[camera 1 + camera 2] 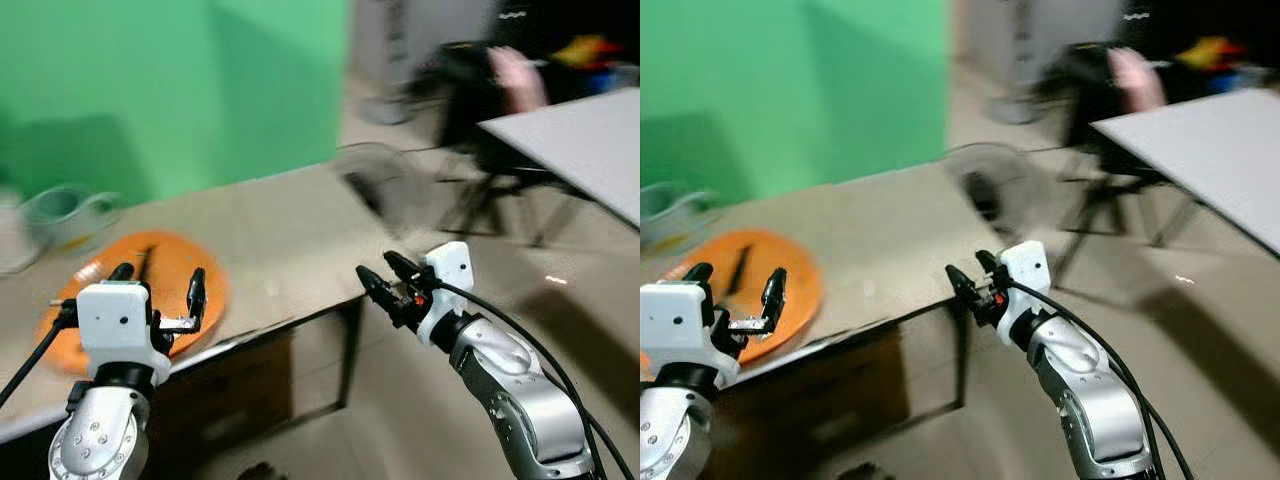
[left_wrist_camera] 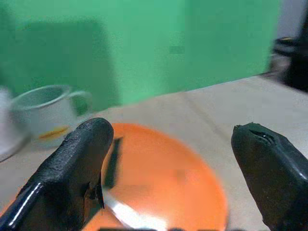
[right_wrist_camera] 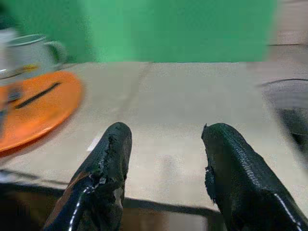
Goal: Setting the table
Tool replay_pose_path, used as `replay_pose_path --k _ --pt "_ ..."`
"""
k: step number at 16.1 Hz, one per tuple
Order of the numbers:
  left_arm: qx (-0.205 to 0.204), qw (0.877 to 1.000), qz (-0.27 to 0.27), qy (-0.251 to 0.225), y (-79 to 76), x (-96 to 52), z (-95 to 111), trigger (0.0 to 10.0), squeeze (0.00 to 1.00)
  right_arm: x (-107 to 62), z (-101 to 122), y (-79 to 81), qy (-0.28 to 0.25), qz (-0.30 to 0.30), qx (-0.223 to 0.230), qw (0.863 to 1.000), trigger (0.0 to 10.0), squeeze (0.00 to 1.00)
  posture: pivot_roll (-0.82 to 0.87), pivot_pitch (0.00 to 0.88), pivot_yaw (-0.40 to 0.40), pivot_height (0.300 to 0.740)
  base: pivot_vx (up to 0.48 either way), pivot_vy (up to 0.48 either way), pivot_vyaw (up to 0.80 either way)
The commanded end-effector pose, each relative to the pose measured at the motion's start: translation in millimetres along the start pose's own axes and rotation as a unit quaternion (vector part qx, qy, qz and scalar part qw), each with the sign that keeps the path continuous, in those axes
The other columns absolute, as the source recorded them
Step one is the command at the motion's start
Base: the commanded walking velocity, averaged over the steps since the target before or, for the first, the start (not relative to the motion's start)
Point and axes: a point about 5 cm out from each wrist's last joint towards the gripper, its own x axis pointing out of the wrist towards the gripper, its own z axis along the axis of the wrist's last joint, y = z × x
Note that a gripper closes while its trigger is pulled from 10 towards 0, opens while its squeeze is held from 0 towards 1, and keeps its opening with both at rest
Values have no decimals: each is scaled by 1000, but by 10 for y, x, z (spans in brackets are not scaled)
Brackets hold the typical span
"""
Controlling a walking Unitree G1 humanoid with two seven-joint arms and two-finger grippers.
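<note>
Orange plate, lower left: likely rigid, slick; take its rim. Left gripper and right gripper hover with fingers open.

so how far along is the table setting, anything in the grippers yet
Early on. Already on the table: an orange plate with a dark utensil lying on it, and a pale mug beside it. Nothing is in hand: the left gripper hovers open over the plate, and the right gripper is open at the table's near edge. Whatever placing is left has not started; the blur hides finer detail.
</note>
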Motion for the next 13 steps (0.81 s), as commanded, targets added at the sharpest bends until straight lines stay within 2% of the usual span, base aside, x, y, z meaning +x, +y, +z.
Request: replay_pose_path --k 1,7,13 --pt "6 1000 2 -7 9 -13 40 10000 0 6 6 24 3 12 -2 1000 10000 0 35 0 21 740 0 0 800" --pt "24 1000 -3 -10 20 8 53 10000 0 -1 0 25 0 9 16 1000 10000 0 30 0 42 740 0 0 800" --pt "20 999 -28 -13 -12 61 64 10000 0 -25 -43 160 1 36 30 999 10000 0 22 0 84 740 0 0 800"
